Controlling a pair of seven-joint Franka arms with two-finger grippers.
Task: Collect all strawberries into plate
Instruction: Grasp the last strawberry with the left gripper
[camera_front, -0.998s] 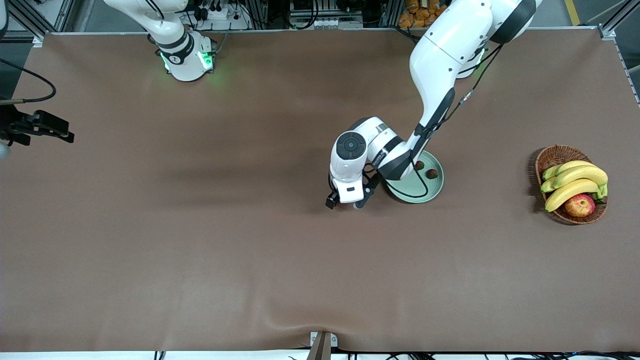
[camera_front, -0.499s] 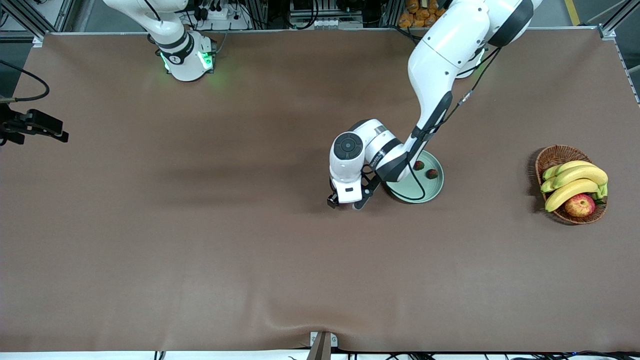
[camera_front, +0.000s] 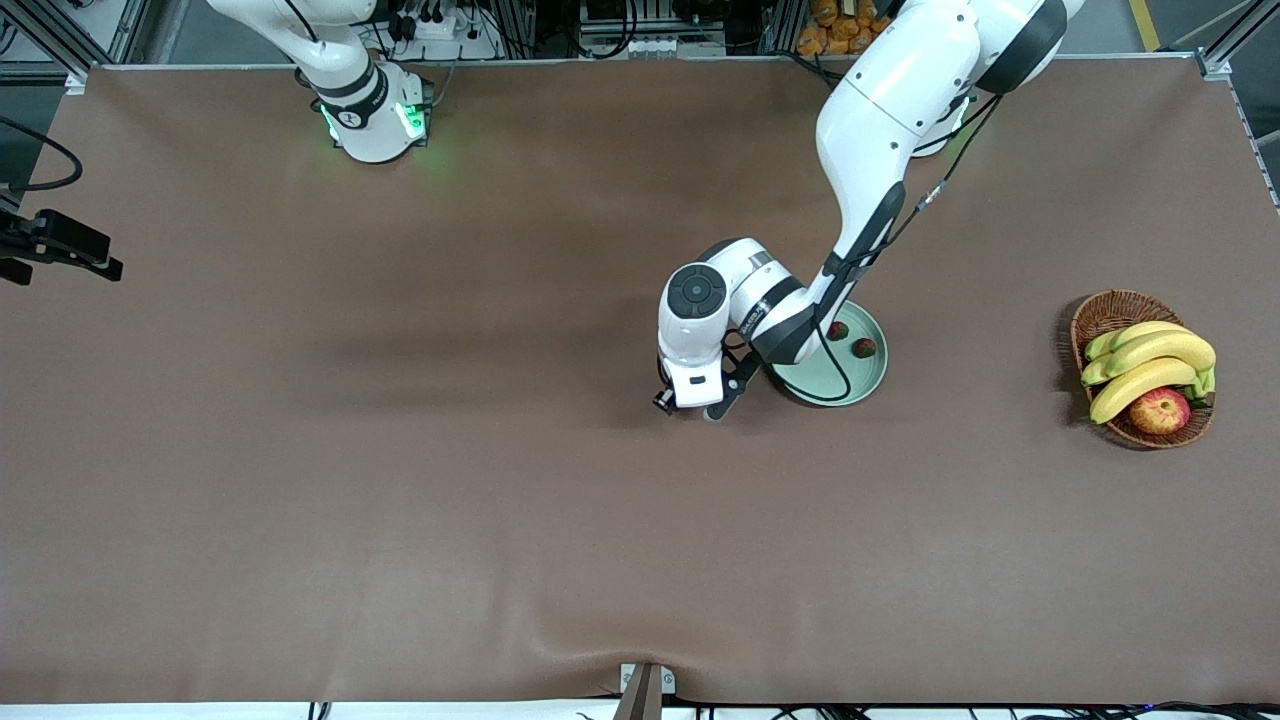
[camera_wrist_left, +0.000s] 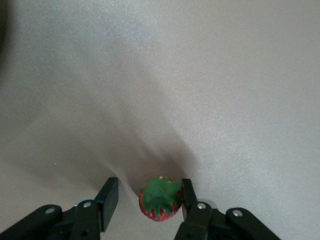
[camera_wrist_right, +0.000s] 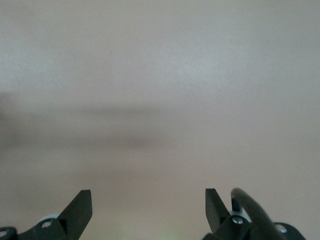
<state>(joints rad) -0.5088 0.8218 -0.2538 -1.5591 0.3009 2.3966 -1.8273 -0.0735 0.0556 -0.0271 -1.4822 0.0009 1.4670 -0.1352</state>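
A small red strawberry (camera_wrist_left: 160, 201) with a green cap lies on the brown table, between the fingers of my left gripper (camera_wrist_left: 148, 185). One finger (camera_wrist_left: 187, 192) touches the berry and the other stands a little apart from it, so the gripper is open. In the front view the left gripper (camera_front: 688, 405) is low over the table beside the plate and hides this berry. The pale green plate (camera_front: 852, 385) holds two strawberries (camera_front: 838, 330) (camera_front: 864, 347). My right gripper (camera_wrist_right: 147, 200) is open with nothing in it, over bare table at the right arm's end (camera_front: 70, 248).
A wicker basket (camera_front: 1105, 310) with bananas (camera_front: 1150, 360) and an apple (camera_front: 1160, 410) stands toward the left arm's end of the table. The left arm's cable hangs over the plate.
The left gripper's fingers have drawn in around the strawberry on the table. The right gripper has drifted outward toward the table's edge.
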